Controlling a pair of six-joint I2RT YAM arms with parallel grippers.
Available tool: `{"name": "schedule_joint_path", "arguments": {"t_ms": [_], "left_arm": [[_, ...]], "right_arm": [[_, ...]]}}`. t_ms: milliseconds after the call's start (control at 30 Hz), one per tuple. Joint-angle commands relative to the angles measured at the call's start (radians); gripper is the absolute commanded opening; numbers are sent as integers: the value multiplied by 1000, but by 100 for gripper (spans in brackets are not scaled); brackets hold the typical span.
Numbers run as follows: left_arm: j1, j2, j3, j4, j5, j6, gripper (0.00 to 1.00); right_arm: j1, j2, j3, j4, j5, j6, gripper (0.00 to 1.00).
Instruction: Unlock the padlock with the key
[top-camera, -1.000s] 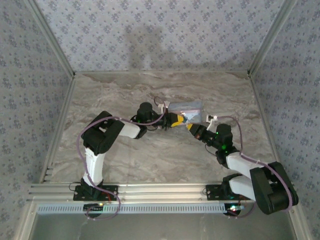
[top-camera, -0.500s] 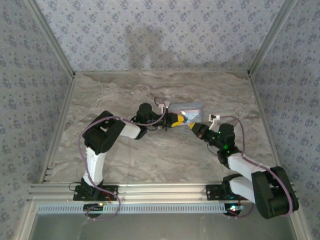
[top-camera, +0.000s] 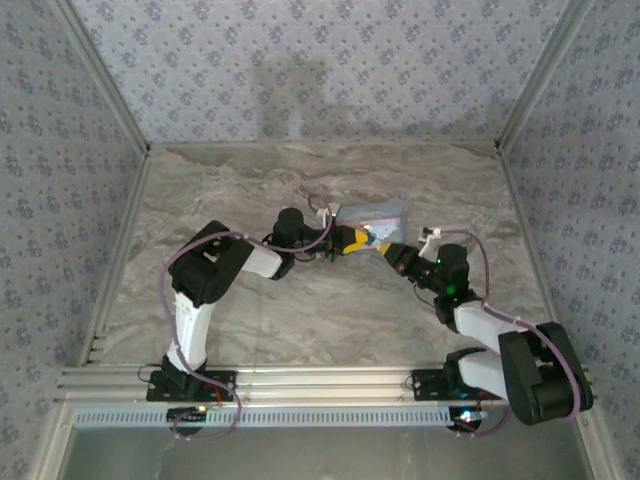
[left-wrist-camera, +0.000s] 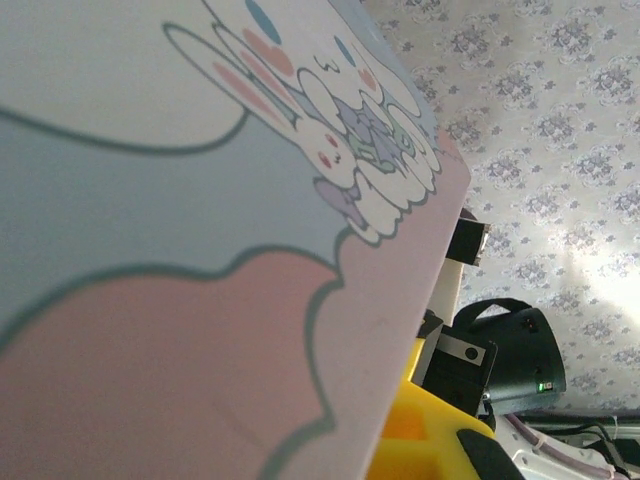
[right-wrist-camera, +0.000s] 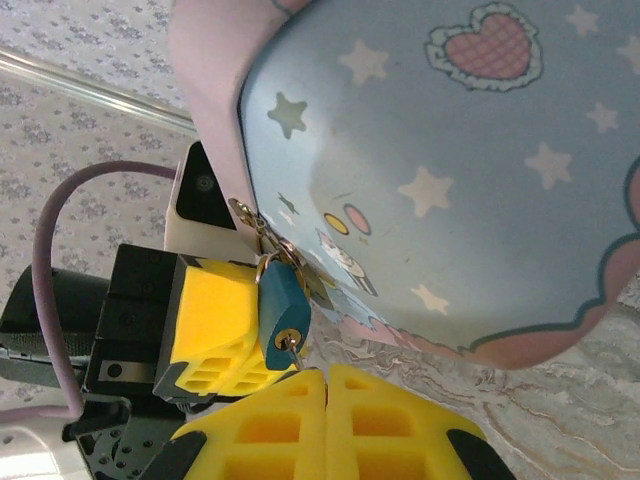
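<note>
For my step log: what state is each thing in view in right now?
padlock: hanging on the box's clasp, shackle through it.
key: tip in the padlock's keyhole.
cartoon-printed box: closed.
right gripper: fingers shut on the key.
left gripper: shut, beside the padlock.

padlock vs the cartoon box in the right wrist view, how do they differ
The padlock is tiny; the box is many times larger. The padlock is plain dark teal; the box is light blue, printed with stars and a heart. The padlock dangles from gold rings at the box's edge. Both are bluish.
</note>
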Motion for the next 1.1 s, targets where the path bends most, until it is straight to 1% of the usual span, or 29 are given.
{"name": "schedule_joint_path", "arguments": {"t_ms": [0, 267, 600, 933, 1067], "left_arm": [[-21, 1, 20, 99, 34, -1, 0], [-23, 0, 17, 90, 27, 13, 0], [-24, -6, 5, 82, 20, 28, 0], [-31, -9, 3, 89, 24, 30, 0], [-33, -9, 2, 98, 23, 27, 0]], "right_arm": [[-1, 11, 33, 38, -11, 37, 0], [9, -1, 38, 40, -10, 68, 0], [27, -12, 43, 13, 24, 94, 0], [33, 23, 67, 16, 42, 147, 0], [36, 27, 81, -14, 46, 170, 0]]}}
